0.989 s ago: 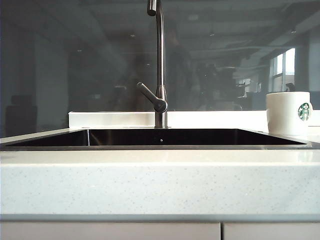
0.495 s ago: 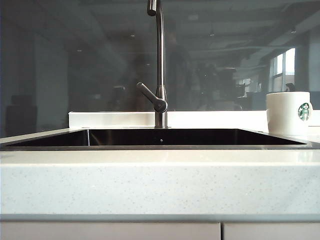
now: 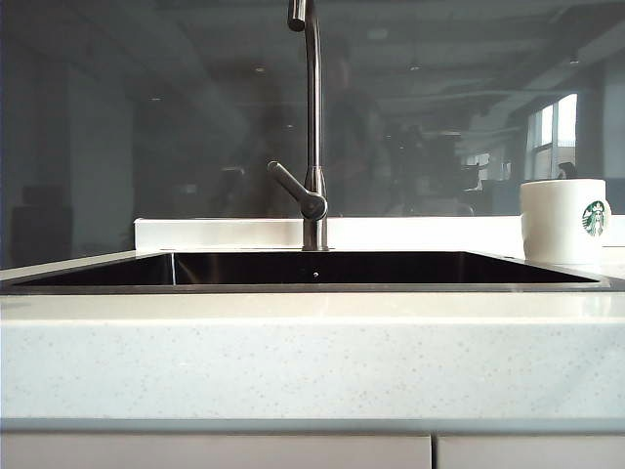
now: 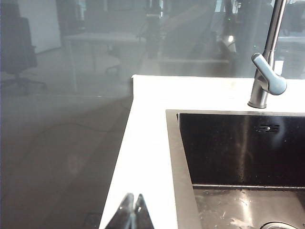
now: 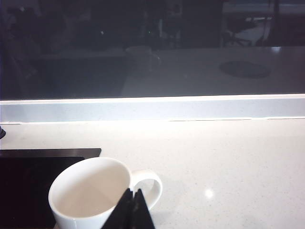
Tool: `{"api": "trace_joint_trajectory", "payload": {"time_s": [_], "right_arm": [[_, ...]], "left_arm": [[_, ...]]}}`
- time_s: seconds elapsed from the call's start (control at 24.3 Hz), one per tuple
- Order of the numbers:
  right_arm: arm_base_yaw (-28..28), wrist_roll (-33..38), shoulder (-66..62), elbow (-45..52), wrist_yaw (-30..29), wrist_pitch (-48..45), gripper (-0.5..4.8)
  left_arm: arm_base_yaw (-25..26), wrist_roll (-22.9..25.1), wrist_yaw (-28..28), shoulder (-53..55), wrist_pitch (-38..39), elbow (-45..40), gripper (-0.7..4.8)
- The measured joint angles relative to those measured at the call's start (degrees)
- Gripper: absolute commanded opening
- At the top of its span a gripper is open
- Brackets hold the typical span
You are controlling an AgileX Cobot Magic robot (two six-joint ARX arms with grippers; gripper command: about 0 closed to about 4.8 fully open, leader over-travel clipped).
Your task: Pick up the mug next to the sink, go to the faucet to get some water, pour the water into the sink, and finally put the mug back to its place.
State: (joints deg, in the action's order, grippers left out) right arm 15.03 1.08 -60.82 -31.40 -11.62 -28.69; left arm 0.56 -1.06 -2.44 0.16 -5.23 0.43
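The white mug [image 3: 562,223] with its green logo stands upright on the counter just right of the sink [image 3: 293,288]. The steel faucet [image 3: 312,127] rises behind the sink's middle, its lever angled to the left. In the right wrist view my right gripper [image 5: 133,194] is shut, its tips just above the empty mug's [image 5: 90,191] rim beside the handle, with nothing between them. In the left wrist view my left gripper [image 4: 132,202] is shut and empty over the counter strip beside the sink's [image 4: 174,157] rim, far from the faucet [image 4: 267,81].
A white speckled counter [image 3: 312,362] surrounds the sink, with cabinet fronts below its front edge. A low white ledge [image 3: 225,233] and a glass wall run behind. Bare counter [image 5: 228,162] stretches past the mug's handle side.
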Motion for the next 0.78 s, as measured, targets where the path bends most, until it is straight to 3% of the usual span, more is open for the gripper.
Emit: {"api": "trace_joint_trajectory", "payload": {"time_s": [0.78], "right_arm": [[0.02, -0.02, -0.07, 0.00, 1.92, -0.33, -0.06]], "left_arm": [[0.00, 0.00, 0.04, 0.02, 0.09, 0.00, -0.03]]}}
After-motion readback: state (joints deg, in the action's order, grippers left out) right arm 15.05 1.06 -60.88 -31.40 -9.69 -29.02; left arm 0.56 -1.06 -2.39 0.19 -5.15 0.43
